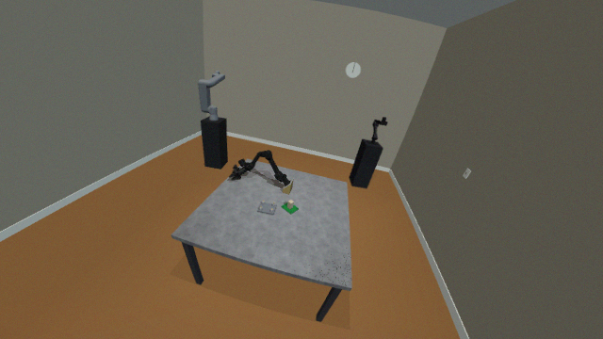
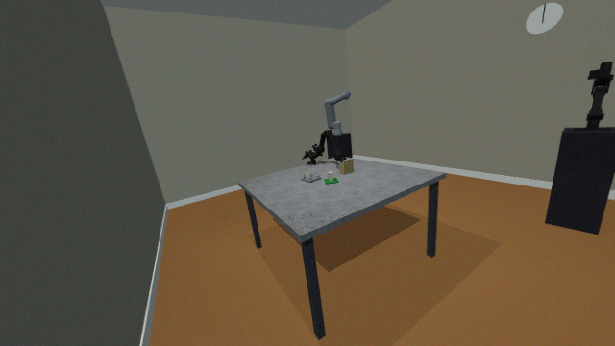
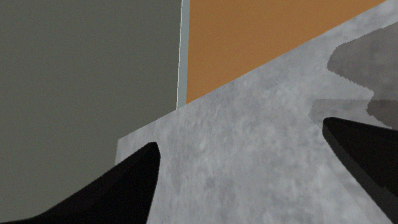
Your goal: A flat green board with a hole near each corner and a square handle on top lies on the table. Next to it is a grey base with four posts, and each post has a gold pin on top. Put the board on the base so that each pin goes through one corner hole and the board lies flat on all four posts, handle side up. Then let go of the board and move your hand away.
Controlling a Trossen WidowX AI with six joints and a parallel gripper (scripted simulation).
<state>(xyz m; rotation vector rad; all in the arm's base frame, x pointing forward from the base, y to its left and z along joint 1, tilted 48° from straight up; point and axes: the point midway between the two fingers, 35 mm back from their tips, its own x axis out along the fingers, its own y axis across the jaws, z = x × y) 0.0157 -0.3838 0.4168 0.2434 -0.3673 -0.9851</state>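
Holding nothing w/ gripper point(image 1: 232, 177) point(image 2: 305, 157) point(image 3: 241, 132) wide open, nr table point(image 1: 264, 235) point(image 2: 365, 194) point(image 3: 240, 180) edge. Tan block point(image 1: 287, 187) point(image 2: 347, 166) btwn arm point(image 1: 273, 164) point(image 2: 323, 140) foot & board point(image 1: 292, 211) point(image 2: 332, 182).

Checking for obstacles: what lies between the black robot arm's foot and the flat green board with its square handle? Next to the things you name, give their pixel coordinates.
A tan angular block point(image 1: 288, 188) point(image 2: 347, 166) stands between arm's foot point(image 1: 283, 179) point(image 2: 340, 158) and green board point(image 1: 292, 210) point(image 2: 328, 182), seen in the top view.

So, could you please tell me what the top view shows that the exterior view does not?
Only the top view shows the small white wall plate. Only the exterior view shows a third table leg, at the right corner. Both show the green board beside the grey base, the tan block and the wall clock.
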